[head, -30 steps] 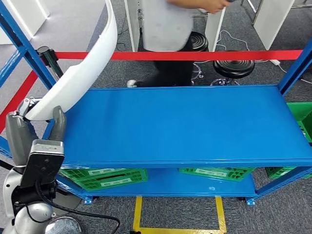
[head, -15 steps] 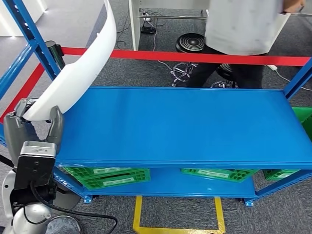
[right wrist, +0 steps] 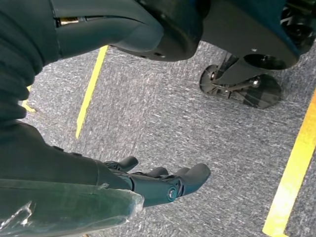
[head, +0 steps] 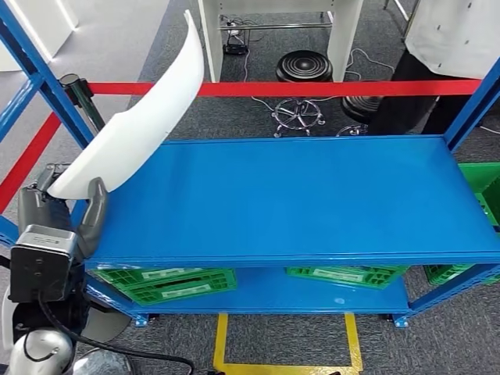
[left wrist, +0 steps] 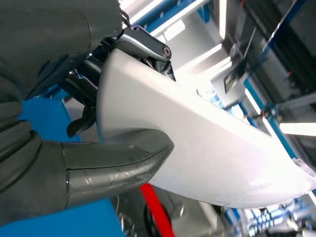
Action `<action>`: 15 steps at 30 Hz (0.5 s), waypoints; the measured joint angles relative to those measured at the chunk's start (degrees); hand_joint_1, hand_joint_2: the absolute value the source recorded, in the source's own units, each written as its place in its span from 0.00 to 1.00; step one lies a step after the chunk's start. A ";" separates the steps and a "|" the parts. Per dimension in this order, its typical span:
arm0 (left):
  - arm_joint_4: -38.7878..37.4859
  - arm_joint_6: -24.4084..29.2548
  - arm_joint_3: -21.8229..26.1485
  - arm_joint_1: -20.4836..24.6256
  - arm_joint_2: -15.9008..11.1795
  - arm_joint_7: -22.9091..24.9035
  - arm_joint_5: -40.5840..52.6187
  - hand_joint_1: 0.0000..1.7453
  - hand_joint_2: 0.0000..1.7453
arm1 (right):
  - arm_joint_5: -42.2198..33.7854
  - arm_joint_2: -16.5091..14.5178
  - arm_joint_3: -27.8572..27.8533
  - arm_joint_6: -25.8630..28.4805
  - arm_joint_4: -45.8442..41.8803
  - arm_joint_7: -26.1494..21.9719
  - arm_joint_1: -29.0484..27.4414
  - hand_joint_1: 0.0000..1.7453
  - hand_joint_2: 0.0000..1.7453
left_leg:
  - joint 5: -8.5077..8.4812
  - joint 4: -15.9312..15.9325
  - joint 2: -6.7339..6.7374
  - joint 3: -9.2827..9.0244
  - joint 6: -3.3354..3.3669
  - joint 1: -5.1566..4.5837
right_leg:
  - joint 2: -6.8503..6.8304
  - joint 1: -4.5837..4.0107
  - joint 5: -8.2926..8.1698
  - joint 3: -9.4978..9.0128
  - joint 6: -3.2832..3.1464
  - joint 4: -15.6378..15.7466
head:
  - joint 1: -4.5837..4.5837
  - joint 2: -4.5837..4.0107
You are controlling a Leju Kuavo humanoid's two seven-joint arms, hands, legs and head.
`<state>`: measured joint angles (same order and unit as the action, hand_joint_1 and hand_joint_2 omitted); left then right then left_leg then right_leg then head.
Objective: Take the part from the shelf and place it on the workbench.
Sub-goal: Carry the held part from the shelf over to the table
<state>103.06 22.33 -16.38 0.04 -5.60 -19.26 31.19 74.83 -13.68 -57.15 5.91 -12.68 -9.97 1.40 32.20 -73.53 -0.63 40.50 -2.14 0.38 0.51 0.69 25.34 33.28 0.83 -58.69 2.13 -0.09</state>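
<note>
One long white curved part [head: 138, 129] is held by the left hand [head: 65, 207] at the near left corner of the blue shelf [head: 306, 203], its lower end clamped between the grey thumb [head: 93, 212] and the darker fingers [left wrist: 143, 44], while its upper end slants up and to the far right above a red tape line [head: 330, 88]. From the left wrist camera the thumb presses across one face of the part and the fingers hook over the edge behind it. Lower on the shelf sit green crates [head: 168, 283], and yellow floor lines [head: 221, 340] show on the grey carpet near the robot. At the far right stands a person [head: 451, 39] in a white top beside black stools [head: 304, 66]. Hanging over the carpet, the right hand [right wrist: 160, 182] holds nothing, its fingers stretched out and slightly apart.
</note>
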 joint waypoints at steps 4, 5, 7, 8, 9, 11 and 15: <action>0.29 -0.65 1.02 -0.64 0.30 -1.17 -2.40 0.96 1.00 | 0.09 0.00 -0.19 -0.06 0.01 -0.21 0.03 0.00 1.00 | -6.49 11.66 0.11 -5.56 0.41 -0.01 | 0.07 -0.09 0.06 -0.14 0.27 -0.08 | 0.01 0.00; 0.43 -0.74 1.22 -0.74 0.41 -1.34 -2.72 0.96 1.00 | 0.10 0.00 -0.20 -0.06 0.00 -0.26 0.05 0.00 1.00 | -7.27 14.45 0.13 -6.86 0.60 -0.05 | 0.10 -0.18 0.07 -0.10 0.51 -0.10 | -0.03 0.00; 0.58 -0.86 1.49 -1.10 0.61 -1.62 -3.20 0.96 1.00 | 0.12 0.00 -0.22 -0.05 0.01 -0.32 0.08 0.00 1.00 | -7.33 16.36 0.06 -7.58 1.15 -0.28 | 0.13 -0.28 -0.06 0.00 1.18 0.09 | -0.09 0.00; 0.63 -0.91 1.65 -1.30 0.70 -1.69 -3.33 0.96 1.00 | 0.17 0.00 -0.23 -0.05 0.01 -0.33 0.10 0.00 1.00 | -7.46 16.45 0.02 -7.51 1.53 -0.30 | 0.13 -0.21 -0.14 -0.06 1.53 0.29 | -0.10 0.00; 0.69 -0.98 1.85 -1.45 0.80 -1.73 -3.51 0.96 1.00 | 0.31 0.00 -0.24 -0.03 0.01 -0.34 0.11 0.00 1.00 | -7.58 16.59 0.01 -7.55 1.90 -0.26 | 0.10 -0.15 0.00 0.04 1.89 0.22 | -0.12 0.00; 0.90 -1.18 2.22 -1.61 1.14 -1.82 -4.09 0.96 1.00 | 0.74 0.00 -0.25 0.01 0.00 -0.35 0.21 0.00 1.00 | -7.79 16.87 0.06 -7.67 2.61 -0.03 | 0.02 -0.13 1.85 1.38 2.46 -2.54 | -0.37 0.00; 1.07 -1.30 2.63 -2.44 1.81 -2.01 -5.00 0.96 1.00 | 1.03 0.01 -0.26 0.16 0.00 -0.34 0.25 0.00 1.00 | -7.74 16.85 0.17 -7.71 3.07 -0.06 | -0.04 -0.17 7.43 7.68 2.83 -15.97 | -0.65 0.00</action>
<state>104.13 21.03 -13.75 -2.40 -3.79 -21.27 26.18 75.85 -13.67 -57.41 6.07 -12.68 -10.31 1.65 24.47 -56.68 -0.46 32.79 0.93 0.33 0.47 0.52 32.77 40.96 3.66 -74.65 1.49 -0.09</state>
